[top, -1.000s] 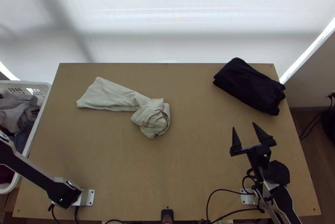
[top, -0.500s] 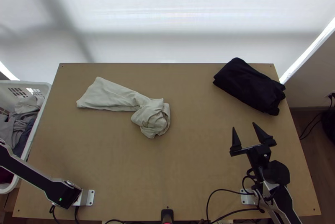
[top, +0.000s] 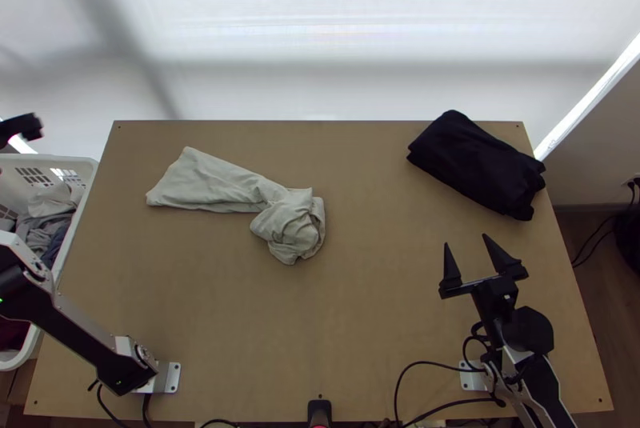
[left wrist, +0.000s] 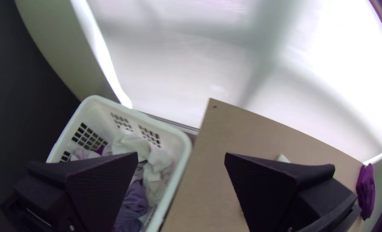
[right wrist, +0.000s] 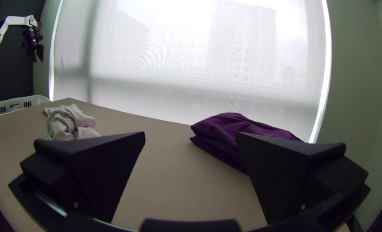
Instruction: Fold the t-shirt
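Note:
The pale grey-beige t-shirt [top: 212, 182] lies on the table left of centre, a flattened length ending in a bunched, twisted lump. At the top view's left edge, above the basket's far end, part of my left gripper [top: 22, 129] shows. In the left wrist view my left gripper [left wrist: 181, 155] is open, nothing between its fingers, high over basket and table edge. My right gripper [top: 466, 239] stands open and empty over the table's right side, well apart from the shirt; the right wrist view has the same open right gripper [right wrist: 191, 134] and the shirt's lump [right wrist: 68, 122].
A white basket [top: 86, 180] holding grey, dark and pale clothes stands against the table's left side. A dark folded cloth [top: 478, 164] lies at the far right of the table [top: 352, 308]. Black cables run near the right arm's base.
The left arm has swung up and toward the basket's far end, its gripper coming into the top view at the upper left. Pale cloth now shows in the basket. The t-shirt and right arm are unmoved.

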Available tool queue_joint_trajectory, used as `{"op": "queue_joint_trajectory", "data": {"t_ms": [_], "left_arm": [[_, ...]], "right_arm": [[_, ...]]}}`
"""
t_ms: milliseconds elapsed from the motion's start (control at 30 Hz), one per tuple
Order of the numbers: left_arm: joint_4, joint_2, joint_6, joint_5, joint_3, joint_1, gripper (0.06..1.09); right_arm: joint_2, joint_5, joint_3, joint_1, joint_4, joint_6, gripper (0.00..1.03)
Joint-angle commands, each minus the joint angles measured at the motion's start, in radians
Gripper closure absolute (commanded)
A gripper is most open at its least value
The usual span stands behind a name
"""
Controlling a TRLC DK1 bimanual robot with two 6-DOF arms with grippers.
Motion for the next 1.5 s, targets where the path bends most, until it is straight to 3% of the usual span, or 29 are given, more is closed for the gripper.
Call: {"op": "queue_joint_trajectory", "data": {"t_ms": [0, 267, 567, 833, 1000, 1167, 1467], "left_arm": [[-0.039, -0.117, -0.118, -0.032, -0.086, -0.145, 0.1], [-0.047, -0.305, -0.321, -0.216, -0.311, -0.556, 0.1], [-0.118, -0.423, -0.371, -0.221, -0.45, -0.811, 0.1], [-0.119, -0.388, -0.416, -0.173, -0.54, -0.785, 0.1], [-0.095, -0.298, -0.408, -0.115, -0.56, -0.714, 0.1], [0.019, -0.227, -0.405, -0.115, -0.571, -0.656, 0.1], [0.206, -0.143, -0.368, -0.117, -0.566, -0.556, 0.1]], "right_arm": [[-0.004, 0.002, -0.01, 0.003, -0.011, -0.018, 0.03], [-0.002, 0.002, -0.01, 0.003, -0.011, -0.018, 0.03], [-0.004, 0.002, -0.01, 0.003, -0.011, -0.018, 0.03], [-0.004, -0.001, -0.01, 0.015, -0.012, -0.015, 0.03], [0.022, -0.001, -0.009, -0.043, -0.018, -0.046, 0.03], [0.133, -0.003, -0.009, -0.057, -0.02, -0.052, 0.03], [0.154, -0.039, 0.095, -0.011, -0.038, -0.176, 0.03]]}}
